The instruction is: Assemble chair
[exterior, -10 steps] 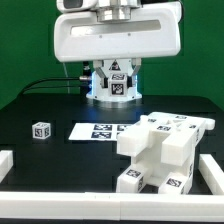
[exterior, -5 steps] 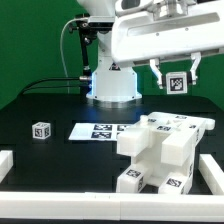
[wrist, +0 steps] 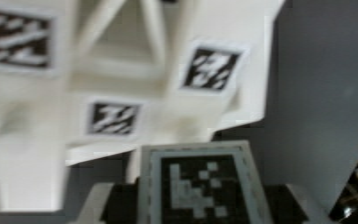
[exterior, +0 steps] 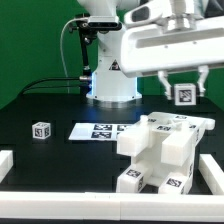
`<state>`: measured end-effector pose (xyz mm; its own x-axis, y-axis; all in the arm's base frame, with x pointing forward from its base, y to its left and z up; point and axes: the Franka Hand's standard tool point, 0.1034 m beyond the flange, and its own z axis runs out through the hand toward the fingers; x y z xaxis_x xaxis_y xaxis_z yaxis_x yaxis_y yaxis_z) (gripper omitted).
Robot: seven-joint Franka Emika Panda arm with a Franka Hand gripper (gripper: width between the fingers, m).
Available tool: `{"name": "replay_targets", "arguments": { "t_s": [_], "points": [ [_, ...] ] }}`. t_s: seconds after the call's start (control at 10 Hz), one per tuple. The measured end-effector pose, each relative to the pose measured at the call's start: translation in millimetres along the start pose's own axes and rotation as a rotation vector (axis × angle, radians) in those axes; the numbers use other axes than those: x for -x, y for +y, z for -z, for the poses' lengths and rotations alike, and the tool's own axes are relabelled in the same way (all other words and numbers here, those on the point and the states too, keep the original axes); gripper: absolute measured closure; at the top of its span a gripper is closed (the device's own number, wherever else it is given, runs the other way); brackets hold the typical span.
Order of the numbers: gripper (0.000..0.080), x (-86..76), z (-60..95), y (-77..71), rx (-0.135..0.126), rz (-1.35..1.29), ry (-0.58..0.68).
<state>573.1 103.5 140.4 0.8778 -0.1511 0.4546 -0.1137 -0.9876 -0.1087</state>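
Note:
My gripper [exterior: 185,88] hangs at the exterior view's right, shut on a small white chair part [exterior: 185,95] with a black-and-white tag. It holds the part in the air above the partly joined chair [exterior: 158,148], a blocky white body with several tags, and does not touch it. In the wrist view the held part [wrist: 201,180] sits between my dark fingers [wrist: 115,205], with the tagged chair body [wrist: 114,90] below it. A small loose tagged cube [exterior: 40,130] lies on the black table at the exterior view's left.
The marker board [exterior: 98,130] lies flat just left of the chair body. A low white rail [exterior: 90,206] runs along the front of the table, with short pieces at the left [exterior: 5,160] and right [exterior: 210,172]. The robot base [exterior: 113,82] stands behind.
The arm has swung from over the base toward the exterior view's right, carrying the small tagged part. It now hangs a little lower, above the chair body's right side.

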Motion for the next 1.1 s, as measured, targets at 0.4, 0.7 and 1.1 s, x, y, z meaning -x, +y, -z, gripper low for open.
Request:
{"name": "replay_targets", "arguments": {
  "t_s": [0.4,0.7,1.1],
  "points": [
    [0.0521,-15.5,-11.2,5.2,0.019,0.117,0.005],
    [0.0521,-27.3,-17.4,28.2,0.038,0.114,-0.022],
    [0.0520,-20.6,-18.2,21.2,0.030,0.119,-0.028]
  ]
}}
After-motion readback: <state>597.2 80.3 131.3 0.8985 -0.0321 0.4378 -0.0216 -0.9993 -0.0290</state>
